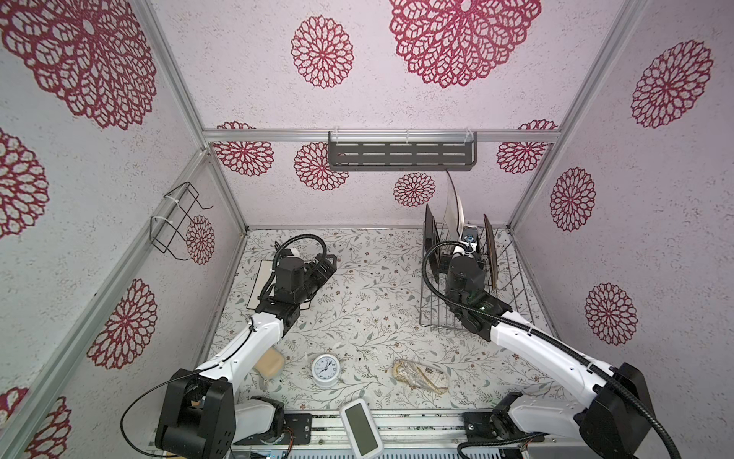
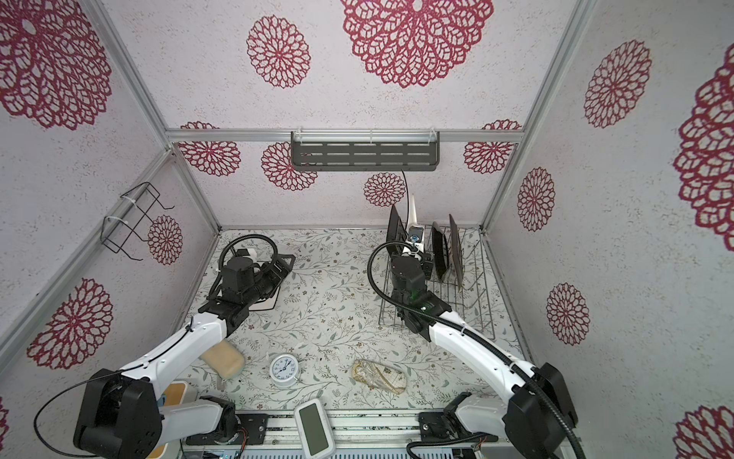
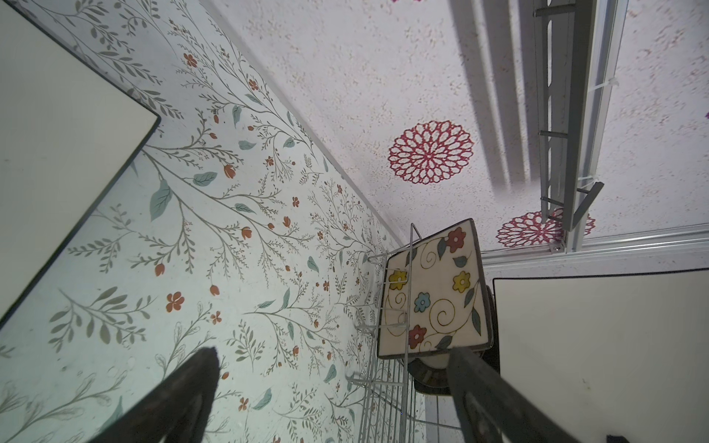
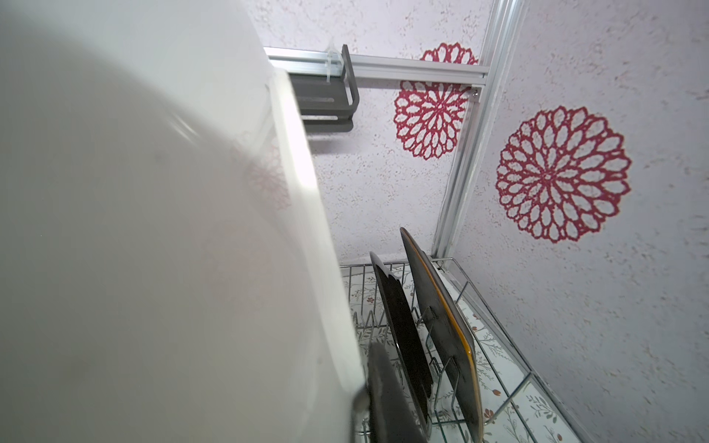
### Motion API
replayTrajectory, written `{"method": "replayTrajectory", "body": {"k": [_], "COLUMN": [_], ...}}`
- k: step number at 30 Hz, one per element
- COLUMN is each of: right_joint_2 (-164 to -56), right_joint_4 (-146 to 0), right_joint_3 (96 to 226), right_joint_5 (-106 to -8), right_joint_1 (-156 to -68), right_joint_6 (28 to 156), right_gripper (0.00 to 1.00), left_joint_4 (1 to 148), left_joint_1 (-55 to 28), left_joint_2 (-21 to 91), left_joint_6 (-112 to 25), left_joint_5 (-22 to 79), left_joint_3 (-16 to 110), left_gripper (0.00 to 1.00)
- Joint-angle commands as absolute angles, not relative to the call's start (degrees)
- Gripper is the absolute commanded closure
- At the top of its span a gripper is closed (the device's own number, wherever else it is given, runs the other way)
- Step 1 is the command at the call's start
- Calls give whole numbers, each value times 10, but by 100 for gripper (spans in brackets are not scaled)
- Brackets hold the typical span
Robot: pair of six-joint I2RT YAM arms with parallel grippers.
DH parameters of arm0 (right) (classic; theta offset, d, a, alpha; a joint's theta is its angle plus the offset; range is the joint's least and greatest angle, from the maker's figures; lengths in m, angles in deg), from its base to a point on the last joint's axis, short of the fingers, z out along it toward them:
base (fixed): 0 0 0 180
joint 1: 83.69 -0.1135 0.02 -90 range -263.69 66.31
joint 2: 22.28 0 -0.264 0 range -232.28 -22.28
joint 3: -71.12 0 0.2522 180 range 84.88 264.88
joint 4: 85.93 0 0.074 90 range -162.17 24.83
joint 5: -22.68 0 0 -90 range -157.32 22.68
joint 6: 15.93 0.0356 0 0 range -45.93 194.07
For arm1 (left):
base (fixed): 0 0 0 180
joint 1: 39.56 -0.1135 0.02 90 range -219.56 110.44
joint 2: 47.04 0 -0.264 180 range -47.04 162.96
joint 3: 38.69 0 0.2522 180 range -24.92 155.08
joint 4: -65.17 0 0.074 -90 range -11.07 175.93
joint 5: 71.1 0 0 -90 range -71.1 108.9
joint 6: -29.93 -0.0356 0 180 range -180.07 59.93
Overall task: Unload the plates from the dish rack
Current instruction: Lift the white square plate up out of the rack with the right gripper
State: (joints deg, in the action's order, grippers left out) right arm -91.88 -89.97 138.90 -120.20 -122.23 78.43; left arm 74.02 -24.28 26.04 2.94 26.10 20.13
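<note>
Right tool (image 1: 464, 230) was clamped on the rim of a white plate (image 4: 153, 230), jaws nearly together with the edge pinched between them. The plate stood on edge, its top well above the other plates in the dish rack (image 1: 512, 274) at the back right of the desk (image 1: 369, 302). It was held edge-on most likely so it could travel straight up between the tines without knocking its neighbours; whether its bottom edge was clear of the tines could not be told. Right arm reached forward high over the rack's middle, wrist tipped upward, the plate's face filling most of the right wrist view. Standing upright in the rack's slots were a flower-painted plate (image 3: 433, 291) at the end toward the left arm, a dark brown plate (image 4: 406, 333) just beside the held one, and an orange-edged dark plate (image 4: 441, 326) next along. Left tool (image 1: 327, 267) had its jaws wide apart and held nothing, above a flat white plate (image 1: 260, 290) with a dark rim lying on the desk at the left, probably the drop spot. Left arm was bent at the elbow, forearm roughly level, tool aimed toward the rack
</note>
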Motion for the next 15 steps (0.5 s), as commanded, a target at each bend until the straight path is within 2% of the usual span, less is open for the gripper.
{"method": "replayTrajectory", "body": {"k": [1,15], "right_joint_2": [-862,-837], "right_joint_4": [-988,-934], "right_joint_3": [1449,1461], "right_joint_5": [-1202,-1077], "right_joint_1": [-1231,-1234], "right_joint_6": [827,976], "right_gripper": [100,100], "left_joint_4": [728,695], "left_joint_1": [-238,-238], "left_joint_2": [254,261], "left_joint_6": [19,40], "left_joint_5": [260,287], "left_joint_3": [221,227], "left_gripper": [3,3]}}
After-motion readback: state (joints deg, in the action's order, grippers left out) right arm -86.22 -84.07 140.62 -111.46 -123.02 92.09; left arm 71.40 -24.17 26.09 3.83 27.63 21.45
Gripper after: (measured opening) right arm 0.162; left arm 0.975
